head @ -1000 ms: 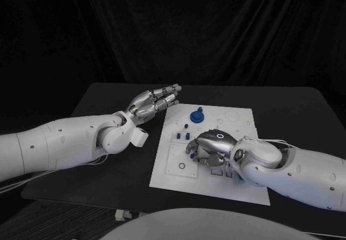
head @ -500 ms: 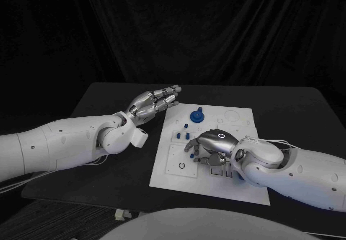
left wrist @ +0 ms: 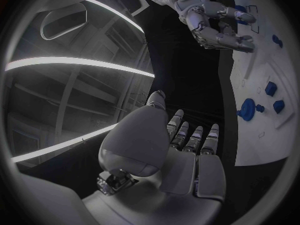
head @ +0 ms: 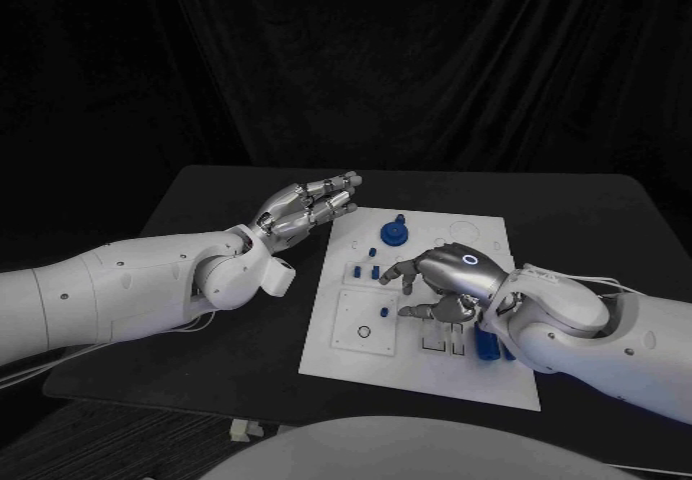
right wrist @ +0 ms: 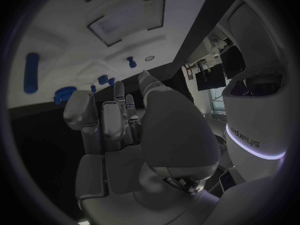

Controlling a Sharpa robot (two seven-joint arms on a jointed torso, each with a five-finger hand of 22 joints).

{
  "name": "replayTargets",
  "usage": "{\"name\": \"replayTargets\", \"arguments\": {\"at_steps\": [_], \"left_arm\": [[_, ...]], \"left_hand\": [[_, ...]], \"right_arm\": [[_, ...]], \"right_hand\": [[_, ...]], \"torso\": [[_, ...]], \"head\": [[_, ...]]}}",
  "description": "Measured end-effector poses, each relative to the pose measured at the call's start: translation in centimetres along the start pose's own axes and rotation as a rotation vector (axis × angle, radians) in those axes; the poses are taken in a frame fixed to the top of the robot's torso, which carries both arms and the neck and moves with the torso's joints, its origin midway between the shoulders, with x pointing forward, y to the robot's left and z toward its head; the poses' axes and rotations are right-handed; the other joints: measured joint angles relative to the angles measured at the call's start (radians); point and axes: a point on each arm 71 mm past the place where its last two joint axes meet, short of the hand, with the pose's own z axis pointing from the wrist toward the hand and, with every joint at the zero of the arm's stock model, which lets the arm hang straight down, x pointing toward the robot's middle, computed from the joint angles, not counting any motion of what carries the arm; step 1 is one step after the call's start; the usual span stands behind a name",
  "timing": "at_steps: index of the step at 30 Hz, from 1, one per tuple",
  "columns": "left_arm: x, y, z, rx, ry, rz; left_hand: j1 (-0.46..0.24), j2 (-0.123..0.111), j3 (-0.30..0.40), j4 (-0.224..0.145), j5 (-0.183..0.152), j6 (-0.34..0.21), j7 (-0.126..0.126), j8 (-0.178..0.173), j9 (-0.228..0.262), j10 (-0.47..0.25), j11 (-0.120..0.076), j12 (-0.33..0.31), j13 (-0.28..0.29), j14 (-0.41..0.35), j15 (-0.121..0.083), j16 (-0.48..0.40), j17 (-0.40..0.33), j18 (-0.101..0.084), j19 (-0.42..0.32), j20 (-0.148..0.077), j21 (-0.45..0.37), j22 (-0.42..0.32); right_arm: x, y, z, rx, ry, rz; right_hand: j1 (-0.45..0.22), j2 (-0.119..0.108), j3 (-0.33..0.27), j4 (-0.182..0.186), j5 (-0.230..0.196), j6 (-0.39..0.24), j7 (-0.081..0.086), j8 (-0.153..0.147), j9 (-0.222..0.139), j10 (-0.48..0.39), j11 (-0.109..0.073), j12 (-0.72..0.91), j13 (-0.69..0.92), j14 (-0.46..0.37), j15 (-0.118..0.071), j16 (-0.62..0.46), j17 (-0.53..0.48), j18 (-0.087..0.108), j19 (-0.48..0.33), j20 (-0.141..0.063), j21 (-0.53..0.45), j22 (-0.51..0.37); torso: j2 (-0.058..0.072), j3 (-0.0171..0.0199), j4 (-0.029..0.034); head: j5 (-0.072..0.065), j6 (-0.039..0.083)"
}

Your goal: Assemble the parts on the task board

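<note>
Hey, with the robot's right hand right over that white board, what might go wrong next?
The right hand hangs low over the task board among small blue parts; a finger may knock one out of place. The fingers also hide part of the board from the head camera, so aiming may be off. The left hand waits off the board's edge.

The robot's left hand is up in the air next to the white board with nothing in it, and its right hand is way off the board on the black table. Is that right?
Not quite. The left hand does hang empty beside the task board, but the right hand is not off on the black table. The head view shows it over the middle of the board, close to the small blue parts.
</note>
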Motion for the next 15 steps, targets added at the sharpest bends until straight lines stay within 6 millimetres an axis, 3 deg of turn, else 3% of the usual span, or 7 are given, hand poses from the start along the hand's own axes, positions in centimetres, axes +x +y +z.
{"name": "replayTargets", "arguments": {"at_steps": [4,10,13,14,15], "left_arm": [[0.0,0.0,0.0,0.000,0.000,0.000],[0.1,0.0,0.1,0.003,0.001,0.000],[0.1,0.0,0.1,0.008,0.000,0.001],[0.1,0.0,0.1,0.009,0.000,0.002],[0.1,0.0,0.1,0.010,0.000,0.002]], "left_hand": [[0.000,0.000,0.000,0.000,0.000,0.000,0.000,0.000,0.000,0.000,0.000,0.000,0.000,0.000,0.000,0.000,0.000,0.000,0.000,0.000,0.000,0.000],[0.000,0.000,-0.002,0.002,0.000,0.007,0.000,0.004,0.000,0.000,0.000,0.000,0.000,0.000,0.000,0.000,0.000,0.000,0.000,0.000,0.000,-0.001],[-0.005,0.003,-0.012,0.011,-0.009,0.007,0.000,0.004,0.001,0.000,0.000,0.002,0.000,0.000,0.000,0.000,0.000,0.000,0.000,0.000,0.000,-0.004],[-0.046,0.009,-0.032,0.013,-0.067,0.007,-0.001,0.004,0.001,0.000,0.000,0.004,0.000,-0.001,-0.001,-0.001,0.000,0.000,0.000,0.000,0.000,-0.005],[-0.099,0.015,-0.055,0.013,-0.155,0.001,-0.007,0.004,0.001,0.000,-0.003,0.004,0.000,-0.006,-0.006,-0.004,0.000,0.000,0.000,0.000,0.000,-0.008]], "right_arm": [[-2.7,-0.3,-0.7,-0.002,-0.067,-0.035],[-7.0,-1.5,-1.8,0.017,-0.163,-0.100],[-8.3,-2.5,-2.2,0.041,-0.182,-0.127],[-8.6,-2.8,-2.3,0.051,-0.185,-0.134],[-8.7,-3.1,-2.4,0.057,-0.187,-0.138]], "right_hand": [[-0.078,0.002,-0.051,0.002,-0.022,0.009,0.003,0.011,-0.012,-0.006,-0.006,0.020,0.013,0.026,-0.008,0.036,0.055,0.000,0.037,-0.003,0.064,0.000],[-0.117,0.027,-0.058,0.002,-0.013,0.110,0.015,0.033,-0.014,-0.015,-0.007,0.030,0.023,0.035,-0.012,0.048,0.072,0.000,0.045,-0.009,0.085,0.000],[-0.157,0.010,-0.068,0.003,-0.018,0.171,0.023,0.037,-0.014,-0.040,-0.004,0.014,0.019,0.041,-0.006,0.056,0.084,0.000,0.055,-0.004,0.098,0.000],[-0.180,0.000,-0.078,0.004,-0.021,0.185,0.023,0.040,-0.014,-0.043,0.000,0.009,0.016,0.044,-0.004,0.061,0.091,0.000,0.058,-0.003,0.108,0.000],[-0.202,-0.006,-0.085,0.003,-0.022,0.193,0.020,0.040,-0.014,-0.043,0.000,0.005,0.014,0.046,-0.007,0.063,0.096,0.000,0.060,-0.001,0.114,0.000]], "torso": [[0.000,0.0000,0.0000],[0.000,0.0001,0.0000],[0.000,0.0001,-0.0001],[0.000,0.0002,0.0000],[0.000,0.0002,0.0000]], "head": [[-0.005,0.000],[-0.023,0.000],[-0.031,0.000],[-0.034,0.000],[-0.035,0.000]]}}
